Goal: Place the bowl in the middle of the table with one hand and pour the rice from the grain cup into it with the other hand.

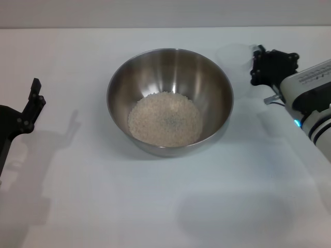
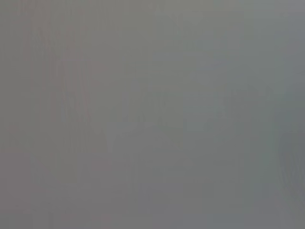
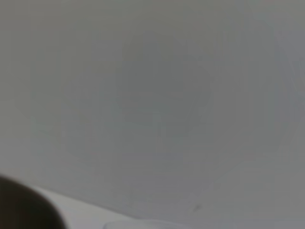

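The steel bowl [image 1: 169, 77] stands in the middle of the white table [image 1: 155, 206]. A round heap of off-white rice [image 1: 164, 120] covers its bottom. The clear grain cup [image 1: 234, 55] is faint against the table at the far right of the bowl, apart from its rim, and it looks empty. My right gripper [image 1: 257, 65] is right beside the cup, at its right side. My left gripper [image 1: 34, 101] is open and empty, well to the left of the bowl and above the table. The left wrist view shows only a plain grey surface.
The white right forearm [image 1: 310, 95] reaches in from the right edge. The black left arm [image 1: 8, 129] sits at the left edge. The shadows of both arms fall on the tabletop.
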`<control>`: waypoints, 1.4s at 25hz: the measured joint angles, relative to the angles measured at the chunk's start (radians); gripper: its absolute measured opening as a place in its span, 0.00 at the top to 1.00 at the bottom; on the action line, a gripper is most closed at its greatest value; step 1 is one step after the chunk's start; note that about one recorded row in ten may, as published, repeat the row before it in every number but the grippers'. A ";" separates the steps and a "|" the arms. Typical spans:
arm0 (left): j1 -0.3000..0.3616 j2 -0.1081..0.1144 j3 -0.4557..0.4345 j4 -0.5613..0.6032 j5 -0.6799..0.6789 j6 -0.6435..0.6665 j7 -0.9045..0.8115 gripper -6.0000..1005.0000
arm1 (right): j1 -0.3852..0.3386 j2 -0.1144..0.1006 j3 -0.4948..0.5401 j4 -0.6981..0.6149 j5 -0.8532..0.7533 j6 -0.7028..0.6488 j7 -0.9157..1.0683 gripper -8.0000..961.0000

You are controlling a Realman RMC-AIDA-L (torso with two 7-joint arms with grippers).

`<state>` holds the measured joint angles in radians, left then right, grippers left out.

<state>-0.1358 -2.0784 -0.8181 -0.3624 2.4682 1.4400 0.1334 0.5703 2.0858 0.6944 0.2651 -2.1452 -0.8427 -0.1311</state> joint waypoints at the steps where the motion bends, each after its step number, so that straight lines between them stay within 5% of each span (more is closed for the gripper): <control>1: 0.000 0.000 0.000 0.000 0.000 0.000 0.000 0.16 | 0.005 0.000 0.000 0.001 -0.018 0.019 0.000 0.99; 18: 0.001 0.000 0.000 -0.001 0.000 0.000 0.000 0.16 | -0.008 0.003 -0.017 0.009 -0.025 0.042 0.002 0.99; 30: -0.009 0.000 -0.003 0.009 0.000 -0.011 0.000 0.16 | -0.128 0.001 -0.072 0.076 -0.026 -0.091 0.001 0.57; 35: -0.007 0.001 0.000 0.011 0.000 -0.013 0.000 0.16 | -0.240 0.000 -0.088 0.118 -0.024 -0.245 0.003 0.45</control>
<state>-0.1423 -2.0777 -0.8180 -0.3513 2.4683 1.4273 0.1335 0.3299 2.0863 0.6066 0.3832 -2.1694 -1.0876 -0.1284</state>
